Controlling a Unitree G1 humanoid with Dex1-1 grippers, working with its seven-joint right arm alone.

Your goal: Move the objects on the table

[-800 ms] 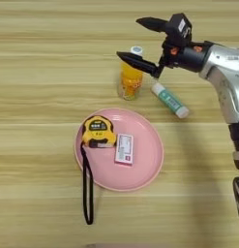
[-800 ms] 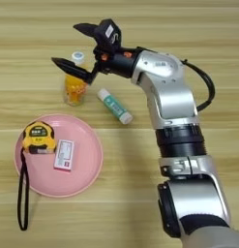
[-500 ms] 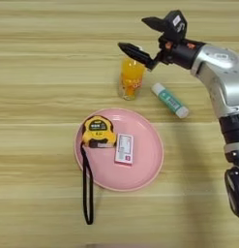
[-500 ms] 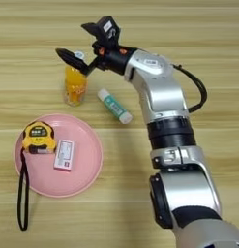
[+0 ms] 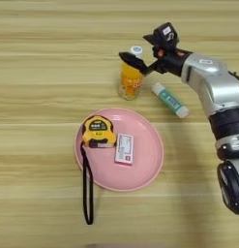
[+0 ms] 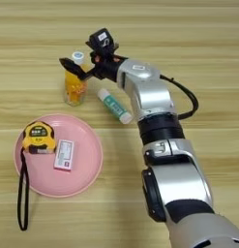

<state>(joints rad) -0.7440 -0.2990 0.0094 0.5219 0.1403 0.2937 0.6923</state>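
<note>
A small orange-juice bottle (image 5: pixel 130 82) with a white cap (image 6: pixel 78 56) stands upright on the wooden table (image 5: pixel 38 87), just behind the pink plate. My right gripper (image 5: pixel 139 48) is open at the bottle's top. One black finger (image 5: pixel 131 60) crosses in front of the neck, the other sits behind and to the right of the cap. The white-and-teal tube (image 5: pixel 170 100) lies right of the bottle, under my forearm. The yellow-black tape measure (image 5: pixel 97 131) and the flat white-and-pink box (image 5: pixel 124 148) lie on the plate.
The round pink plate (image 5: pixel 152 162) sits at the table's centre. The tape measure's black strap (image 5: pixel 86 193) trails off the plate toward the front edge. My silver forearm (image 6: pixel 150 101) comes in from the right, above the tube.
The gripper has dropped toward the bottle's cap and its fingers are still as wide open as before. The bottle, tube, plate and its contents have stayed put.
</note>
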